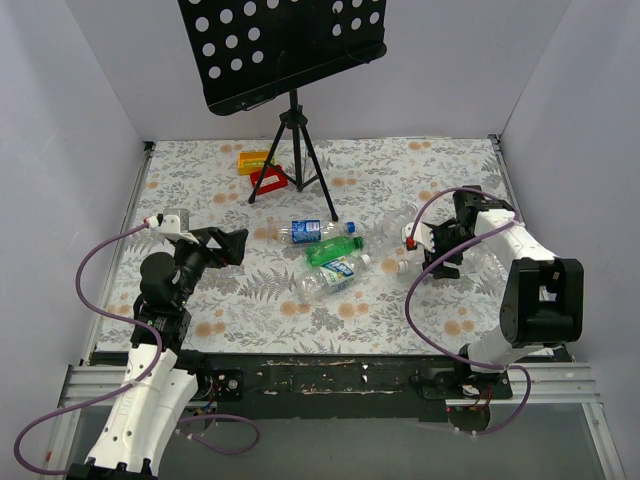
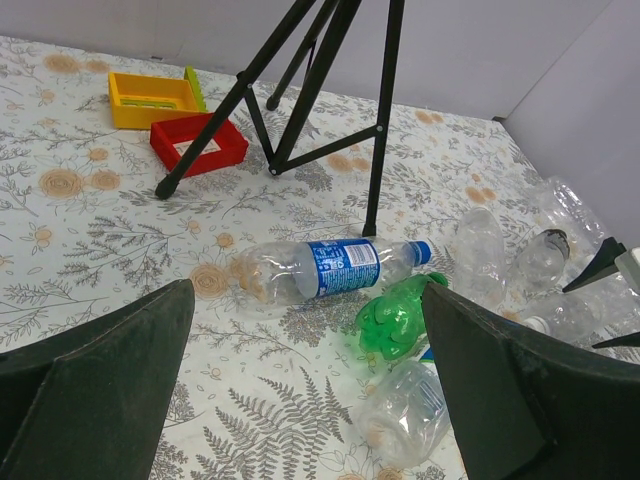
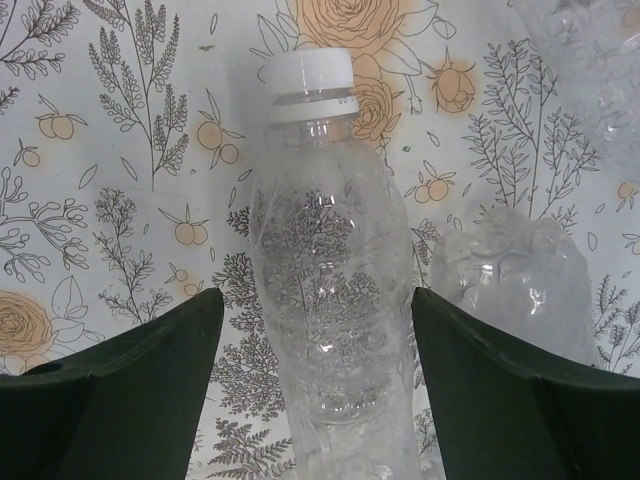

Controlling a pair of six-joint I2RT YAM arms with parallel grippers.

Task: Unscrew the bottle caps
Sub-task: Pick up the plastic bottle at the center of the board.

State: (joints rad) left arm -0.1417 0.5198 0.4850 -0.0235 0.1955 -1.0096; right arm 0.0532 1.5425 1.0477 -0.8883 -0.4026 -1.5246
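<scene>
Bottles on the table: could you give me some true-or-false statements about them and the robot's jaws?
1. The green bottle lies on its side. True.
2. The clear bottle between the right jaws has a blue cap. False: it has a white cap.
3. The left jaws are shut on a bottle. False: they are open and hold nothing.
4. The labelled bottle near the tripod has a blue cap. True.
5. The right jaws are open, one on each side of the clear bottle. True.
</scene>
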